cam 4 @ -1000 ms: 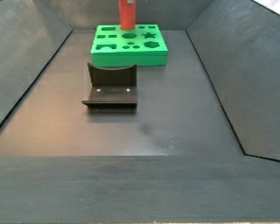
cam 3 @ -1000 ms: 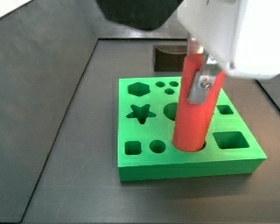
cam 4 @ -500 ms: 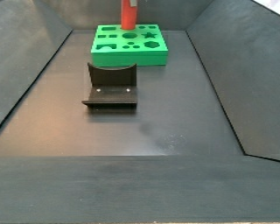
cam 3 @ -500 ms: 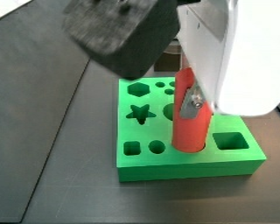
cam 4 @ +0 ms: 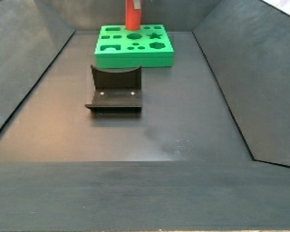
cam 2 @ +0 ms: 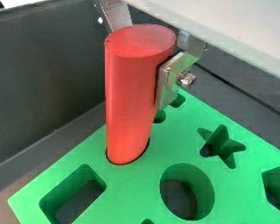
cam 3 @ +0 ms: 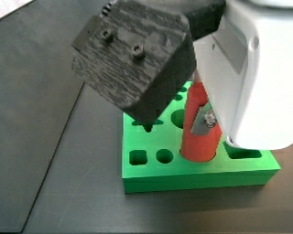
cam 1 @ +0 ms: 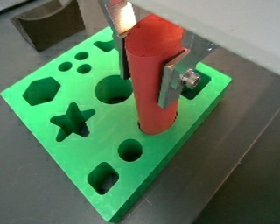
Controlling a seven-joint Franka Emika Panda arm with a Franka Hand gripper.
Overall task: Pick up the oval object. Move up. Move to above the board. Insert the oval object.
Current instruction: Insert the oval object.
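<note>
oval object (cam 2: 136,92): tall smooth red rounded peg, upright, lower end in a hole of the thick bright green cut-out board (cam 1: 60,149) | gripper (cam 1: 149,59) clamped on peg's upper half | likely rigid, light, slick; hold high, keep vertical

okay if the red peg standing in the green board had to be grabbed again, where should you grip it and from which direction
Probably its exposed upper shaft, from straight above. The oval object stands upright with its lower end in a hole of the board, so only the top is free; the gripper holds it there now.
</note>
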